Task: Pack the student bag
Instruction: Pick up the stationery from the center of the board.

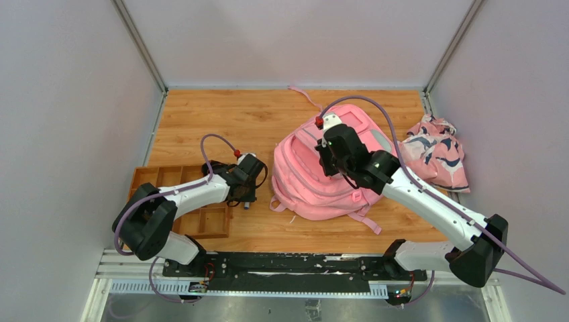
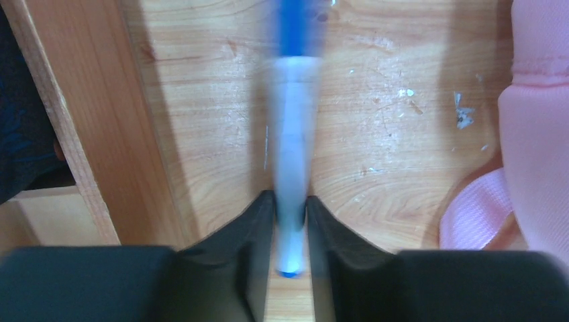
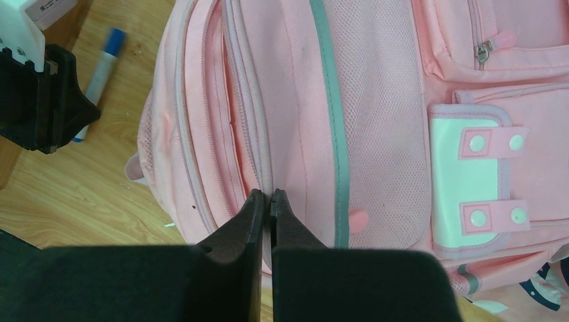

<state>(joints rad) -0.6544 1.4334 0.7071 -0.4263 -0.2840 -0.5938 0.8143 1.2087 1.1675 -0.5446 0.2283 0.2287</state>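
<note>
The student bag (image 1: 322, 181) lies flat at the table's middle, pink with grey trim and a white-pink patch (image 3: 463, 181). My right gripper (image 1: 327, 144) is above its upper part; in the right wrist view its jaws (image 3: 266, 196) are shut, pinching a ridge of pink fabric along the zip seam. A white marker with a blue cap (image 2: 292, 134) lies on the wood left of the bag (image 2: 537, 134). My left gripper (image 2: 290, 204) has both fingers pressed against the marker's tail end. The marker (image 3: 100, 74) also shows in the right wrist view.
A wooden compartment tray (image 1: 151, 178) sits at the left, its wall (image 2: 74, 134) close beside the left gripper. A pink cloth with navy-white pattern (image 1: 436, 151) lies crumpled at the right edge. A pink strap (image 2: 473, 215) reaches toward the marker.
</note>
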